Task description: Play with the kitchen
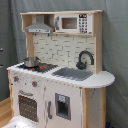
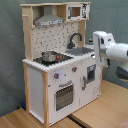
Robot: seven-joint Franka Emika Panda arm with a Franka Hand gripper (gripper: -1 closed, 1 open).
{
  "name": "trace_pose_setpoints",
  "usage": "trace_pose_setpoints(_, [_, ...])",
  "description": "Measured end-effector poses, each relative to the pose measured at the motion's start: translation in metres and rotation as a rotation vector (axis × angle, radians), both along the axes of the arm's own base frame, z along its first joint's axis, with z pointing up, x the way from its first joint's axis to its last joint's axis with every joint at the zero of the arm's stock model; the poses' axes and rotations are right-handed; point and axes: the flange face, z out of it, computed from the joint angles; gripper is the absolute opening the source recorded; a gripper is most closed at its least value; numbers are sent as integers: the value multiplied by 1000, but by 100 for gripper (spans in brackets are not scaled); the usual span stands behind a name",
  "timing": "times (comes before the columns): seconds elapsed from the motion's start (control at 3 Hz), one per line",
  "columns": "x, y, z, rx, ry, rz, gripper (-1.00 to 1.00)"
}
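Observation:
The kitchen [image 1: 60, 95] is a white and light-wood toy unit, seen in both exterior views. It has a hood [image 1: 40, 25], a microwave [image 1: 75, 23], a black faucet [image 1: 85, 59] over a grey sink [image 1: 75, 73], and an oven door [image 1: 28, 106]. A small metal pot [image 1: 31, 61] stands on the red-ringed hob [image 1: 42, 66]. In the second exterior view the kitchen [image 2: 50, 85] is seen from its hob end, and my white arm [image 2: 112, 49] hangs at the sink end. My gripper [image 2: 102, 61] points sideways beside the counter's rounded end, close to the sink [image 2: 82, 50].
A grey curtain [image 1: 115, 45] hangs behind the kitchen. It stands on a wooden tabletop [image 2: 100, 112]. A pale blurred shape [image 1: 17, 122] lies low at the first exterior view's left, in front of the oven.

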Motion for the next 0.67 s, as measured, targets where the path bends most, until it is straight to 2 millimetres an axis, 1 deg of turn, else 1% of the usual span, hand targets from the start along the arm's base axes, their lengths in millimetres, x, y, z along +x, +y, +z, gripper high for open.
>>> trace_pose_setpoints(0.33, [2,-11,28,-8,56,-22,100])
trace_pose_setpoints(0.67, [14,-23,47,-2,139,-37,100])
